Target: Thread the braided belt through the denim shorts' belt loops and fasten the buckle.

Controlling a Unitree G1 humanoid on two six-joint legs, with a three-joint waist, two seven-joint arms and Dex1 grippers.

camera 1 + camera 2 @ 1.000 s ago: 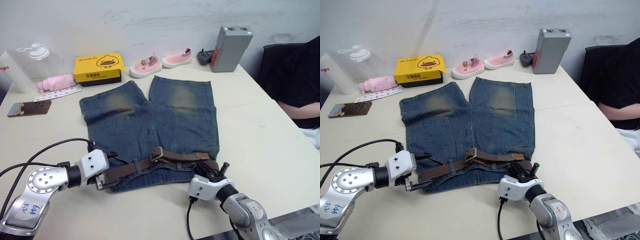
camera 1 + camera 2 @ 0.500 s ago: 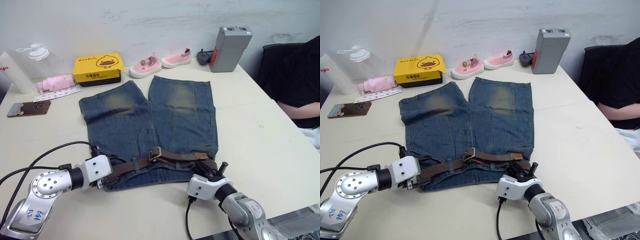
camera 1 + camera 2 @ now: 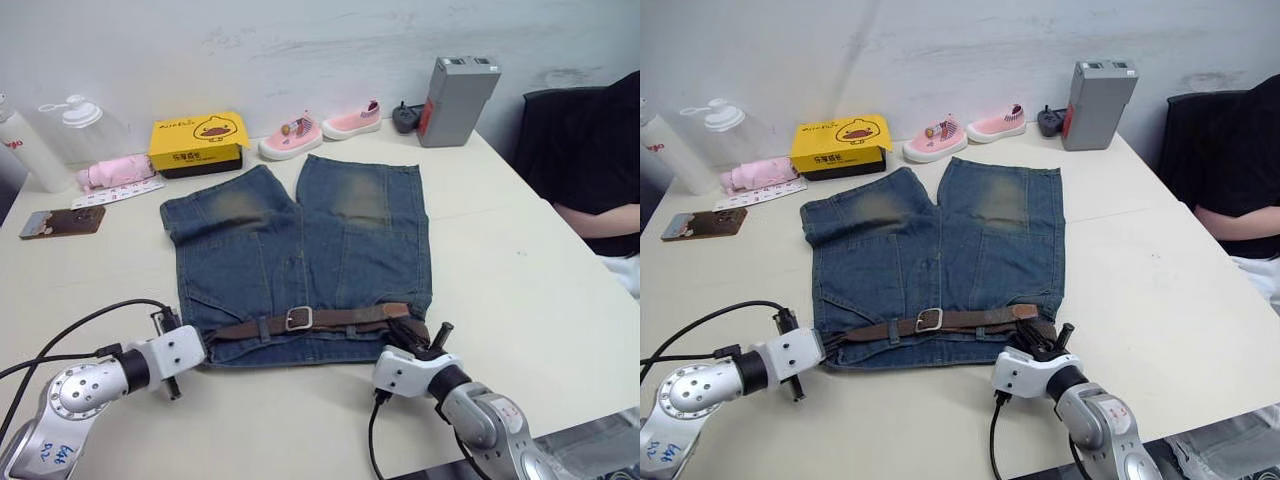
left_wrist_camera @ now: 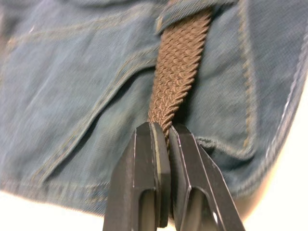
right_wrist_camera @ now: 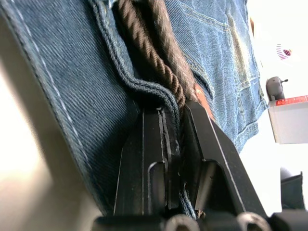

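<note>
A cream tabletop (image 3: 520, 270) fills most of the head view, backed by a pale scuffed wall along the top of the frame. The denim shorts (image 3: 300, 250) lie flat at the centre, their 2 legs pointing toward the wall. The braided belt (image 3: 340, 320) runs straight across the waistband in the lower middle, passing under the belt loops (image 3: 263, 328), with the buckle (image 3: 298, 318) near the middle of the strap.

At lower left the left gripper (image 4: 162, 137) has its fingers pressed together on the belt's woven end at the shorts' edge. At lower right the right gripper (image 5: 175, 118) is clamped on the belt where it meets the folded waistband hem.

Along the far edge stand a yellow box (image 3: 197, 138), 2 pink shoes (image 3: 322, 125) and a grey box (image 3: 456, 86). At upper left sit 2 white bottles (image 3: 30, 150), a pink cloth (image 3: 115, 171) and a brown phone (image 3: 62, 222). A person's arm (image 3: 600, 215) in black rests at the right edge
</note>
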